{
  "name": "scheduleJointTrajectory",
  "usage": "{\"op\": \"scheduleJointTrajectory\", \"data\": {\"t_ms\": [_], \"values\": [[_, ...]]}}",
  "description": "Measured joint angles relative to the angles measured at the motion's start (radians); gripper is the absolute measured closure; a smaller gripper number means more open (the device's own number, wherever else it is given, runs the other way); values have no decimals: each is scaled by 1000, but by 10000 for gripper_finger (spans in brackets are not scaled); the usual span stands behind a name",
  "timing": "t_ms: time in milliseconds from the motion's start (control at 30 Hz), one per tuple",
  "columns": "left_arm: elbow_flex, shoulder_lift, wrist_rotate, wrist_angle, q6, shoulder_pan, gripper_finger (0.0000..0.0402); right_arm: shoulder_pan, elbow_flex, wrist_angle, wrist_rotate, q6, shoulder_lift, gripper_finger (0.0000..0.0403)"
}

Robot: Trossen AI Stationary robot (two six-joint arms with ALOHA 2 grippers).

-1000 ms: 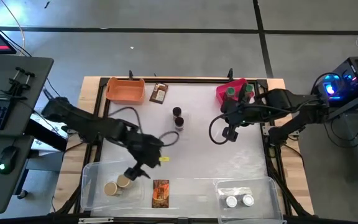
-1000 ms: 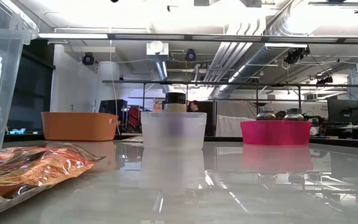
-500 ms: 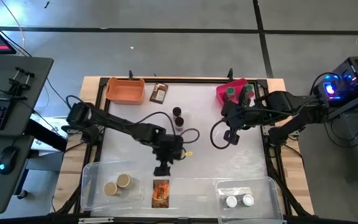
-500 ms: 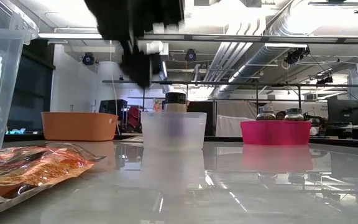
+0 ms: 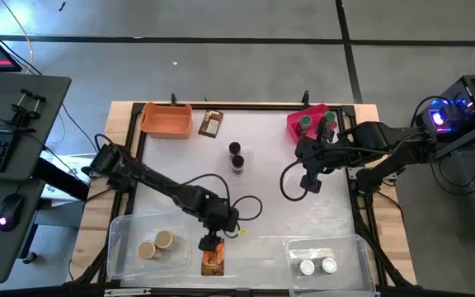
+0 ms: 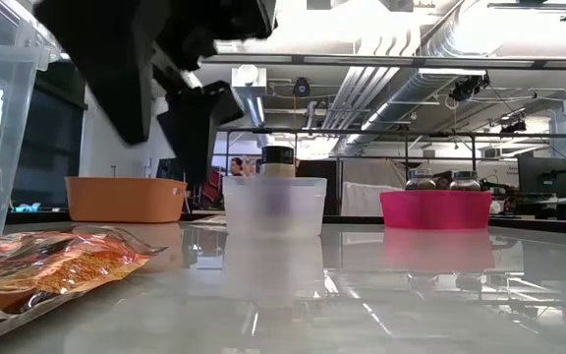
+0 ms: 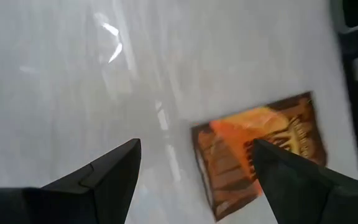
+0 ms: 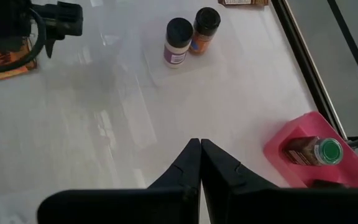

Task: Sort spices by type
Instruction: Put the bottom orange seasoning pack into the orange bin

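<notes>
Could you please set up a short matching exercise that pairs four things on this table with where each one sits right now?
Things:
1. green-capped jars
2. white-capped jars
3. tan-capped jars
4. orange packet

Places:
A. clear tub at the near left
B. pink bin
C. under the left gripper
D. clear tub at the near right

Pairs: 1-B, 2-D, 3-A, 4-C
</notes>
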Motion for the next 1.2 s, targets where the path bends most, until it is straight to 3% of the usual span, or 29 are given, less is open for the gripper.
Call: {"op": "scheduleJointTrajectory", "data": {"t_ms": [400, 900, 1200], "values": [[0, 42, 54, -36, 12, -13, 108, 0, 0, -4, 0, -1, 0, 403], [-1, 67, -56, -37, 65, -81, 108, 0, 0, -11, 13, -9, 0, 403], [-32, 80, -9, -10, 11, -82, 108, 0, 0, -11, 20, -6, 0, 403]]}}
